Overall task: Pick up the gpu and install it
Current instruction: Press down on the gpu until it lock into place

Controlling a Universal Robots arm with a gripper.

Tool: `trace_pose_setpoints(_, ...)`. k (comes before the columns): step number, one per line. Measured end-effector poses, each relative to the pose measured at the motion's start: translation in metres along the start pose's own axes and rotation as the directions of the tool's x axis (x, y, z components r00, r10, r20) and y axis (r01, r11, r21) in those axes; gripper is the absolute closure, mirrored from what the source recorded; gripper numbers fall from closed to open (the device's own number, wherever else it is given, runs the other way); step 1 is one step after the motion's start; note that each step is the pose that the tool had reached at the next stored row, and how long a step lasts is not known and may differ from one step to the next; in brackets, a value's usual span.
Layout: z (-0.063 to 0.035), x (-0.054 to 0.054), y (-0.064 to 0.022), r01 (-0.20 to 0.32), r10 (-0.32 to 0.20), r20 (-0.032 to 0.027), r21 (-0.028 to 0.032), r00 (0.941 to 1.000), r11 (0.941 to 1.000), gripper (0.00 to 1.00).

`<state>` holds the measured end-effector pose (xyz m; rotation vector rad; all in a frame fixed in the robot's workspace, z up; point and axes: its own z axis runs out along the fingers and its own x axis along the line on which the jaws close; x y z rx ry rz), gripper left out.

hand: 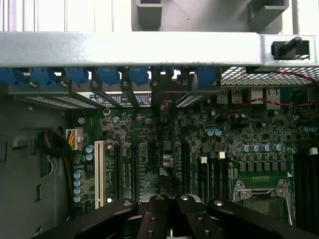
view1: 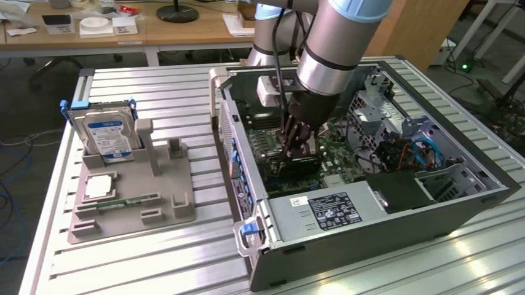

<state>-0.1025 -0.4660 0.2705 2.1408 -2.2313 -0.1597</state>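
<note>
In the exterior view the gpu [view1: 297, 165], a thin dark card, stands on edge low inside the open computer case [view1: 369, 246], just over the green motherboard [view1: 338, 153]. My gripper [view1: 294, 146] reaches down into the case from above and is shut on the card's upper edge. In the wrist view my black fingers [hand: 149, 219] are pressed together over the motherboard [hand: 239, 129], above the row of expansion slots [hand: 132, 164]. Whether the card's lower edge sits in a slot cannot be told.
Blue slot clips [hand: 109, 74] line the case's rear wall. A grey parts holder [view1: 131, 209] on the slatted table at the exterior view's left carries a silver hard drive [view1: 107, 135] and a green memory stick [view1: 127, 201]. Cables [view1: 410, 153] and drive bays crowd the case's far side.
</note>
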Motion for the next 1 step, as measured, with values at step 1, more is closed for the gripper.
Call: trace_pose_setpoints(1, 0.0, 0.0, 0.0, 0.0, 0.0, 0.0, 0.0, 1.0, 1.0, 0.9)
